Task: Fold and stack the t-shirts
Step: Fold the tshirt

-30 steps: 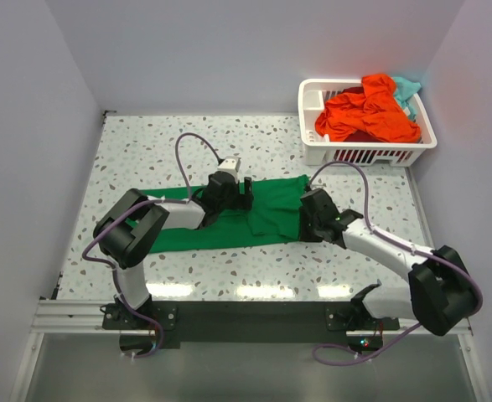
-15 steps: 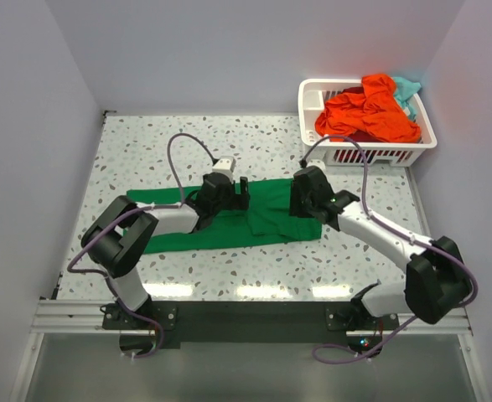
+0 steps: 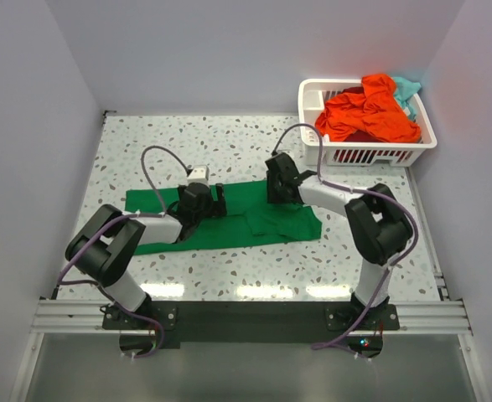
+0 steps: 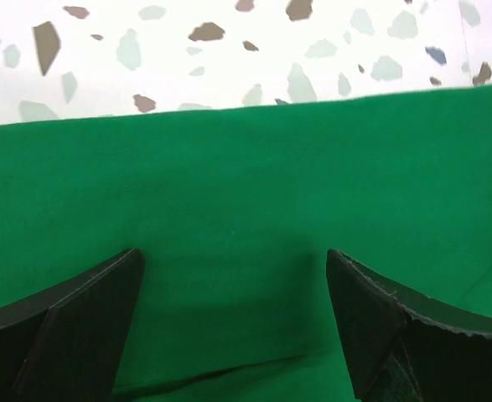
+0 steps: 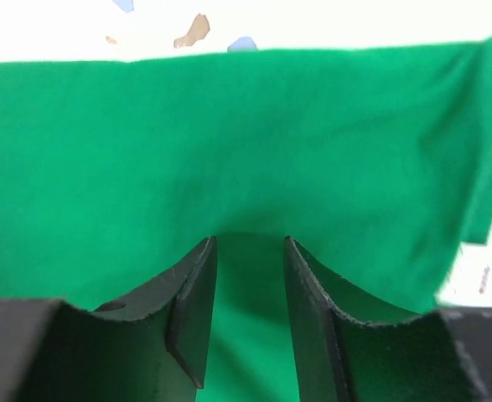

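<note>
A bright green t-shirt [image 3: 229, 219] lies flat as a long band across the middle of the table, its right end folded over. My left gripper [image 3: 218, 201] hovers low over the shirt's middle with jaws wide open; in the left wrist view [image 4: 231, 255] only green cloth [image 4: 246, 167] shows between them. My right gripper [image 3: 271, 181] sits at the shirt's far edge, right of centre. In the right wrist view [image 5: 249, 243] its jaws stand a narrow gap apart on the green cloth [image 5: 246, 134]. An orange-red shirt [image 3: 367, 113] and a teal one [image 3: 409, 86] lie in the basket.
The white slotted basket [image 3: 367, 153] stands at the back right corner of the speckled table [image 3: 145, 142]. White walls close in the left, back and right sides. Both arms' cables loop above the shirt.
Both grippers have moved left along the shirt. The right one has also gone from the shirt's right end to its far edge, and the shirt's left end now shows.
</note>
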You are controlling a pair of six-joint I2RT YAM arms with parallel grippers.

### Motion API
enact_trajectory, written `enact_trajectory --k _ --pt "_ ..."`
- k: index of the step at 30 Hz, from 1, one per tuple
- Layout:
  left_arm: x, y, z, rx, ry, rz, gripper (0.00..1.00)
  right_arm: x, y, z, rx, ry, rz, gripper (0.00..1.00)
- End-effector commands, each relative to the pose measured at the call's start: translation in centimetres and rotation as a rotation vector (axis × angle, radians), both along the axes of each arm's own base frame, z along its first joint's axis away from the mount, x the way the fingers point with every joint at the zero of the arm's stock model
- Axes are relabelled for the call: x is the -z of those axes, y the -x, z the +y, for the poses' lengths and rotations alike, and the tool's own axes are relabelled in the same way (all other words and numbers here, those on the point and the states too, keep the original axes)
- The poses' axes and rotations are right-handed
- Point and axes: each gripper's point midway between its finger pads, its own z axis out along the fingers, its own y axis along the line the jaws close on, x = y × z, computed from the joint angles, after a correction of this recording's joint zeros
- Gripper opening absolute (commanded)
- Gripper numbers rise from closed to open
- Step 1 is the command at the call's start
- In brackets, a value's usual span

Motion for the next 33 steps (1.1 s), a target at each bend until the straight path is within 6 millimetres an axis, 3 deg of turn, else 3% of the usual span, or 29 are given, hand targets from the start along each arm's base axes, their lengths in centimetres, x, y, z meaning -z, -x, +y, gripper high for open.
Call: enact_trajectory --k 1,6,7,8,10,14,16,17,19,20,22,26,27,28,29,30,31,33 --pt "-0.7 -0.5 2.0 -0.099 0.036 -0.06 0.96 0.0 -2.5 1.6 -0.024 -0.009 -0.034 0.41" --pt "0.2 0.2 4.0 -0.165 0.034 -0.053 0.96 1.5 -4.5 2.8 -0.039 0.021 -0.012 0.41" --pt "0.4 0.5 4.2 -0.171 0.033 -0.05 0.96 2.8 -4.7 2.9 -0.046 0.04 0.009 0.41" --pt "0.4 0.7 4.4 -0.183 0.038 -0.052 0.96 2.1 -5.8 3.5 -0.047 0.032 -0.01 0.41" --pt "0.5 1.2 4.7 -0.194 0.049 -0.054 0.96 2.6 -6.5 3.8 -0.06 0.056 0.0 0.41" --pt "0.1 1.8 4.3 -0.185 0.096 -0.062 0.96 3.3 -9.8 5.6 -0.078 0.075 -0.006 0.41" --pt "-0.5 1.7 3.7 -0.168 0.107 -0.075 0.96 3.2 -10.6 5.9 -0.09 0.089 -0.001 0.41" --pt "-0.9 1.6 3.4 -0.159 0.111 -0.083 0.96 2.0 -11.9 6.7 -0.091 0.073 -0.033 0.41" --pt "-2.0 1.3 2.9 -0.144 0.115 -0.103 0.96 2.6 -12.6 6.9 -0.102 0.084 -0.023 0.42" --pt "-2.2 1.4 3.0 -0.138 0.103 -0.099 0.96 1.1 -13.8 7.8 -0.115 0.06 -0.06 0.42" --pt "-3.9 1.0 2.7 -0.134 0.111 -0.131 0.96 0.0 -14.7 8.1 -0.139 0.067 -0.085 0.44" --pt "-5.3 1.3 3.7 -0.156 0.089 -0.153 0.96 -5.7 -16.5 9.4 -0.172 0.03 -0.192 0.45" --pt "-5.9 1.4 3.8 -0.158 0.097 -0.166 0.96 -6.6 -16.6 9.7 -0.185 0.013 -0.206 0.46" --pt "-5.8 1.7 4.0 -0.159 0.092 -0.162 0.96 -8.8 -16.5 9.9 -0.188 -0.012 -0.24 0.46" --pt "-5.5 2.0 4.2 -0.165 0.082 -0.151 0.96 -8.7 -16.0 9.7 -0.194 -0.014 -0.233 0.46" --pt "-5.4 2.2 4.5 -0.169 0.076 -0.146 0.96 -11.1 -15.7 10.0 -0.202 -0.056 -0.272 0.47" --pt "-5.1 2.4 4.8 -0.181 0.066 -0.14 0.97 -9.9 -14.7 9.7 -0.207 -0.059 -0.239 0.47" --pt "-4.1 3.2 5.2 -0.189 0.046 -0.116 0.97 -10.3 -13.5 10.3 -0.226 -0.118 -0.243 0.47"
